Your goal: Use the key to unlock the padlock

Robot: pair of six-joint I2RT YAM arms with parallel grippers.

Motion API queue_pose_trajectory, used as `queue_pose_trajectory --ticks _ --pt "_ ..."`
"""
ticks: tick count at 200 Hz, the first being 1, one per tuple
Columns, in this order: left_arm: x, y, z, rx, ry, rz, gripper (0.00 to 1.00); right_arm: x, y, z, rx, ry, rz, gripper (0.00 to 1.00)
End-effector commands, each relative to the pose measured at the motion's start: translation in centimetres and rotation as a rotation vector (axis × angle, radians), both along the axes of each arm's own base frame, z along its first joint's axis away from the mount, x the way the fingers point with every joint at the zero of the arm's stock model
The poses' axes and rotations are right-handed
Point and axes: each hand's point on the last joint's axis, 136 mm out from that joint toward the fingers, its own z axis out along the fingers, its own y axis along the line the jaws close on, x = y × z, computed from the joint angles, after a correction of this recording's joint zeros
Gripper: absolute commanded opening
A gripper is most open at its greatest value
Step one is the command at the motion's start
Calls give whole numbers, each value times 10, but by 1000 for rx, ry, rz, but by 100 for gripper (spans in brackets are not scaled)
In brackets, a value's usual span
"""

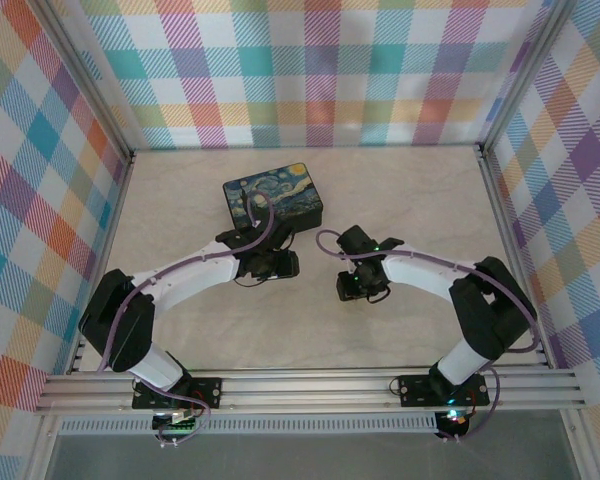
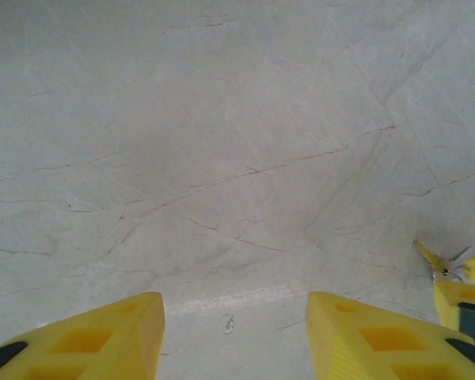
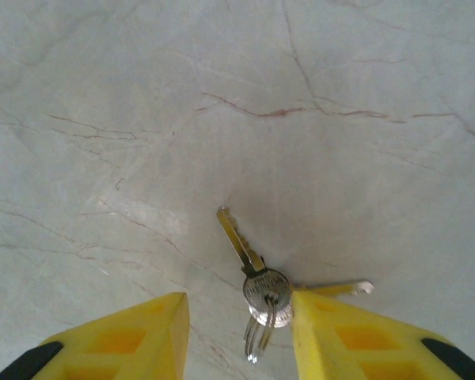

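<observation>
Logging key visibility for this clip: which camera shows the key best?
The right wrist view: the key lies sharp on the table between the fingers of the open right claw, ringed with other keys. The left wrist view catches what looks like its tip, blurred, at the right edge. From the top camera it is too small to make out.

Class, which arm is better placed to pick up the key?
Right. The key lies on the table between the open fingers of the right gripper, beside one of them. The left gripper hangs open above bare table, the key off to one side.
</observation>
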Motion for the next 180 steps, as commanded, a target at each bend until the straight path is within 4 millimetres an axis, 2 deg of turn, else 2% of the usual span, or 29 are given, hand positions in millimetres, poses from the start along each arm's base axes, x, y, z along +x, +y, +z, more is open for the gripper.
queue_pose_trajectory --ticks 1,20,45,103,180 --pt "-5 10 1 17 0 -1 51 -3 -4 15 -1 -21 -22 41" --pt "-5 10 1 11 1 0 50 -5 -9 13 -17 -20 -29 42" --pt "-6 9 1 5 1 1 50 -8 -13 -2 -45 3 -33 42" --pt "-7 11 0 10 4 0 50 2 -9 -20 -67 1 -35 41" --pt "-9 12 -4 16 11 -3 50 -5 -27 -43 -167 39 -66 28"
